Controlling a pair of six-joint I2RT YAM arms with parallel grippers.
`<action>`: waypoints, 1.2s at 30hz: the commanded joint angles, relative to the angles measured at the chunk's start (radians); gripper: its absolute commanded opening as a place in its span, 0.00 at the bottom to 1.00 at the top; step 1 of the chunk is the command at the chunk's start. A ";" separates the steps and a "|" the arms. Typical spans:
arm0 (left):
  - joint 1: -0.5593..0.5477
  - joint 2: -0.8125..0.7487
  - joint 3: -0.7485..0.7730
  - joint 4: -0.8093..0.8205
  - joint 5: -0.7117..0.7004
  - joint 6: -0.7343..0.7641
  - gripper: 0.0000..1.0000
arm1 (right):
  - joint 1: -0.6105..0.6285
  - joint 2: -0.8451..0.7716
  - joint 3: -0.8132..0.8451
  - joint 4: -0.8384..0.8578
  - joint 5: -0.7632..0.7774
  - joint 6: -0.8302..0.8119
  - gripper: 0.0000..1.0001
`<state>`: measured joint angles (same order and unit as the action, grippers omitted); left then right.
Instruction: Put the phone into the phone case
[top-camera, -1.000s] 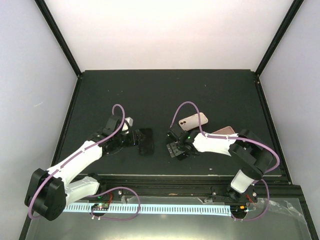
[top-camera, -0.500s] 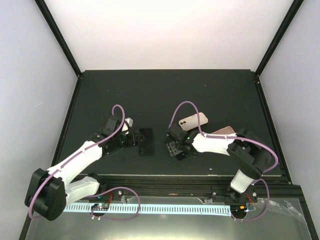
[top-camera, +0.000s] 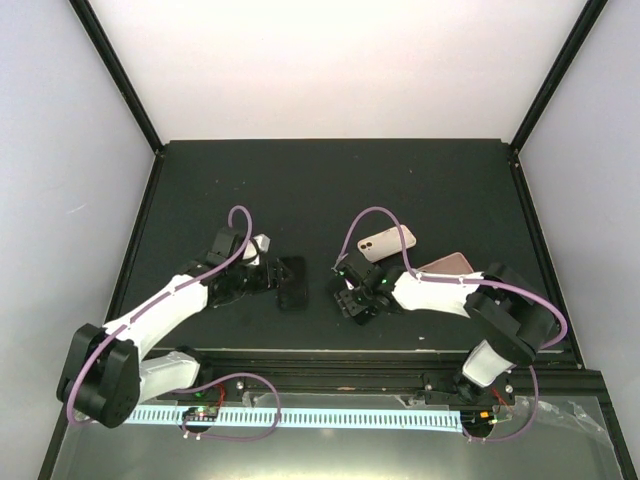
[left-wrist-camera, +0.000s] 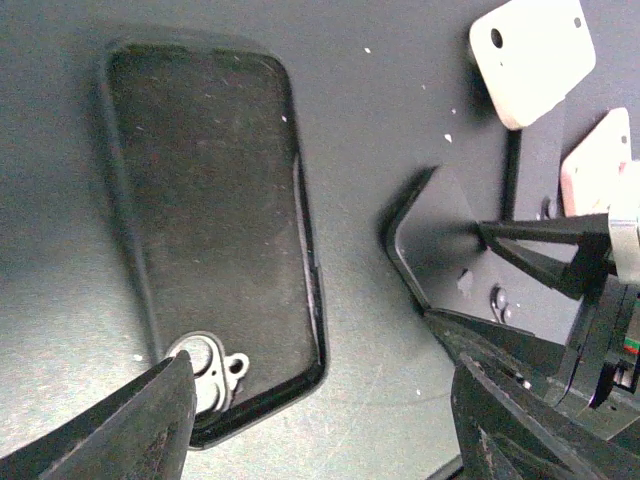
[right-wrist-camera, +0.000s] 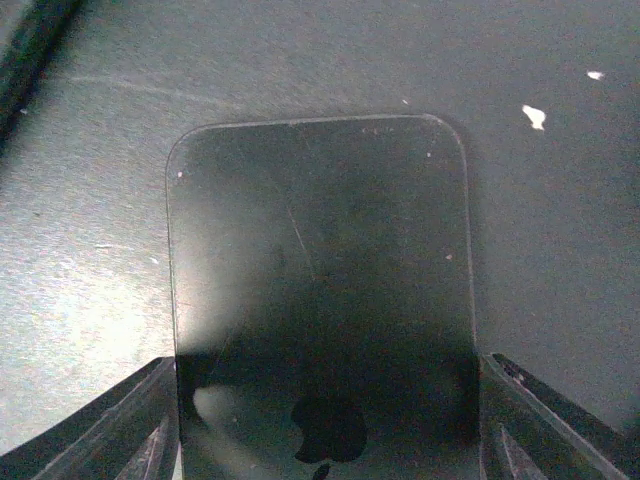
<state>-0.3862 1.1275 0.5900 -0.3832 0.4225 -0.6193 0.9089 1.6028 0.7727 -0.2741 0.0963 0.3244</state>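
The black worktop (top-camera: 330, 180) carries everything in its near half. The black phone case (left-wrist-camera: 210, 220) lies open side up, left of the middle and close to the near edge. Its raised rim runs unbroken round all four rounded corners, and the camera cut-out (left-wrist-camera: 207, 362) sits at the end nearest the left gripper (top-camera: 268, 278). That gripper's fingers (left-wrist-camera: 120, 430) are spread wide and hold nothing. One finger overlaps the case's corner by the cut-out, while the other stands over bare worktop beyond the case's long edge.

The black phone (right-wrist-camera: 320, 300) lies right of the case, about midway along the near edge. The right gripper (top-camera: 350, 297) pinches it across its width, one finger (right-wrist-camera: 130, 425) against each long edge. The phone's far short edge and both far corners stick out free beyond the fingers, and an apple mark shows on the glossy upper face. From the left wrist view one corner of the phone points toward the case; I cannot tell whether it rests flat.

A strip of bare worktop separates the case's long edge from the phone. A pale phone-shaped piece (top-camera: 387, 240) and a pink one (top-camera: 445, 263) lie behind the right arm, toward the right edge. Beyond them the dark surface runs open to the far edge and both far corners
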 joint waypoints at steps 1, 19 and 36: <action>0.006 0.054 0.044 0.046 0.115 0.037 0.72 | 0.005 -0.035 0.012 0.084 -0.056 -0.045 0.65; 0.006 0.179 0.014 0.178 0.271 0.037 0.64 | 0.106 -0.124 -0.015 0.256 -0.138 -0.156 0.63; 0.006 0.160 -0.057 0.310 0.364 -0.077 0.06 | 0.152 -0.142 0.014 0.224 -0.090 -0.153 0.72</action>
<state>-0.3851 1.3090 0.5430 -0.1158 0.7700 -0.6518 1.0462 1.5028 0.7582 -0.0731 -0.0456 0.1658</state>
